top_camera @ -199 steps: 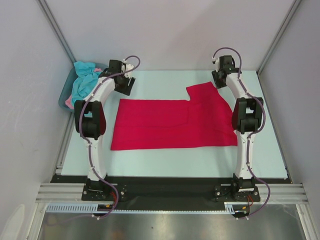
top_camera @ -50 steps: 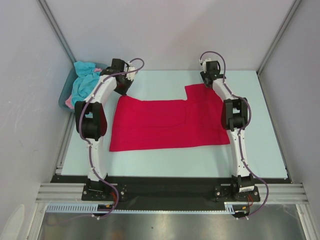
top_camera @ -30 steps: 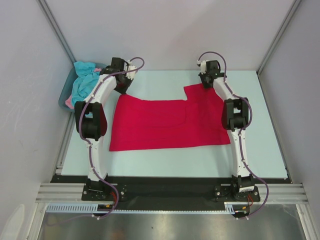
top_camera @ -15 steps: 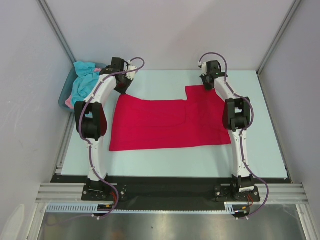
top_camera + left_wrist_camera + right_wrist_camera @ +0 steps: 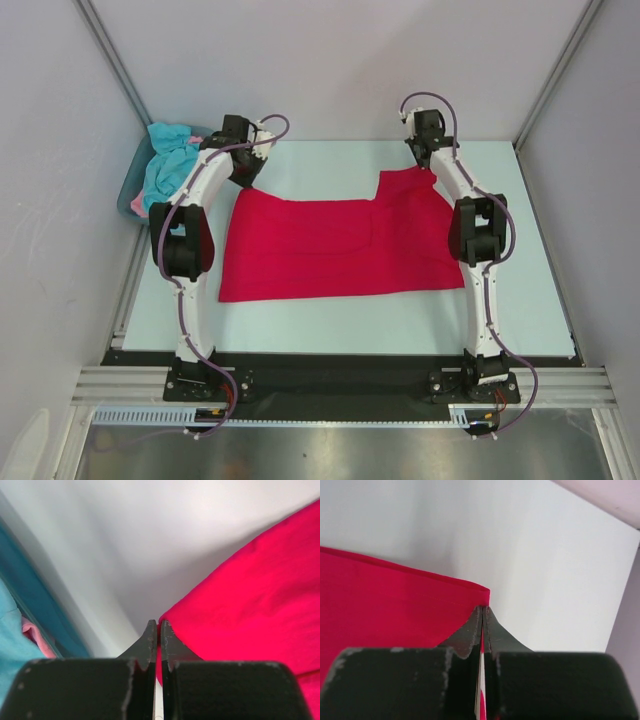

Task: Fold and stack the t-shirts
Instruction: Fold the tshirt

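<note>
At the far left, a grey-blue plastic tub (image 5: 126, 203) is sitting beside the far-left corner of the pale flat counter (image 5: 330, 315); it is holding a crumpled turquoise-blue cloth t-shirt (image 5: 168, 160), with a pink cloth t-shirt (image 5: 138, 206) showing at its near side. Just right of the tub, the left hand (image 5: 155, 626) is reaching down to the counter; its two black fingers (image 5: 148, 642) are pressing together with almost no gap, pinching the far-left corner of the crimson red cloth t-shirt (image 5: 320, 245). This shirt is lying spread flat across the middle of the counter between the two arms, its long side running left to right; a faint fold line is showing across its centre; its near edge is lying well apart from the arm bases. Toward the right, a square sleeve section is projecting toward the far wall. There the right hand (image 5: 481, 610) is meeting the cloth; its jaws are likewise closing tight, gripping the hemmed far corner of that sleeve, with bare counter lying just beyond the fingertips.
</note>
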You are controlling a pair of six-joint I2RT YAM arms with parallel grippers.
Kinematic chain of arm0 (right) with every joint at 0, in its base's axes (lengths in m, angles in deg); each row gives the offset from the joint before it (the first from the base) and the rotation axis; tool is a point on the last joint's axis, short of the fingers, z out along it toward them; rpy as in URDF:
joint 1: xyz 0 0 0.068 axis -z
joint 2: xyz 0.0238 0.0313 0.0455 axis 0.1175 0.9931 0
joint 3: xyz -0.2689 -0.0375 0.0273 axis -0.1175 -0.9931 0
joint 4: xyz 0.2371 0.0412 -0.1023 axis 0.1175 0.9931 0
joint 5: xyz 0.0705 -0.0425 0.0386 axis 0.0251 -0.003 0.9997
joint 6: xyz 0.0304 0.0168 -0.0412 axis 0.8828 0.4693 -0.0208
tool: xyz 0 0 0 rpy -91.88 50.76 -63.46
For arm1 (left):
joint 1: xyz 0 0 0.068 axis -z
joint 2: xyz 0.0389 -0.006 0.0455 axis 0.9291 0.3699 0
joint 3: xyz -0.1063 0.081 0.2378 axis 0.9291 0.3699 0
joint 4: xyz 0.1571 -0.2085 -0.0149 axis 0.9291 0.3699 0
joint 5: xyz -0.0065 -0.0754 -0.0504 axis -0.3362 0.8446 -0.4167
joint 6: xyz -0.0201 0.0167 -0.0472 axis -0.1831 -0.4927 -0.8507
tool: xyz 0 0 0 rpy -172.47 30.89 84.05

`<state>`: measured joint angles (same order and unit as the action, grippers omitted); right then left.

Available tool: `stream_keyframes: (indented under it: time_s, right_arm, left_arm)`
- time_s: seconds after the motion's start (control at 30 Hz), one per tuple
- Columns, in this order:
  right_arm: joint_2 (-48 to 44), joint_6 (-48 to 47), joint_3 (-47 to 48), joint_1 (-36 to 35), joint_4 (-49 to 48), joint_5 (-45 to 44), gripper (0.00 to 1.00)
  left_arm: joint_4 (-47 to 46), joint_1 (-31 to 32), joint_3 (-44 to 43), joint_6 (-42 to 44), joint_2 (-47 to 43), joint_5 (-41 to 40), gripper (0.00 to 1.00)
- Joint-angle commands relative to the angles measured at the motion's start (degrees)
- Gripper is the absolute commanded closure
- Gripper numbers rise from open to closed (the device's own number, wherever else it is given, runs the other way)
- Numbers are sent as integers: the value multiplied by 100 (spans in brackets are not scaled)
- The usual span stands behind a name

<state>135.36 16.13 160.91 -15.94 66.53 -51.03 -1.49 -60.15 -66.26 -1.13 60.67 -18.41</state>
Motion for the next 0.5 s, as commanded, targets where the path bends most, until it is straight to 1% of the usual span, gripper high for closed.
stream_keyframes:
  time_s: [0.0,0.17,0.27,0.33,0.47]
  right_arm:
    - [-392,-139,-40,-83,-244,-234,100]
    - [-515,-122,-49,-92,-148,-173,100]
    - [-743,-60,-119,-65,211,231,100]
    - [-962,-77,-260,-48,370,459,100]
    - [-1481,-401,-821,40,363,548,100]
  left_arm:
    - [-233,56,-202,-24,-146,139,100]
    - [-260,65,-184,99,-207,86,100]
    - [-269,65,-132,222,-269,51,100]
    - [-277,56,-61,310,-348,7,100]
    - [-409,30,123,425,-532,-107,100]
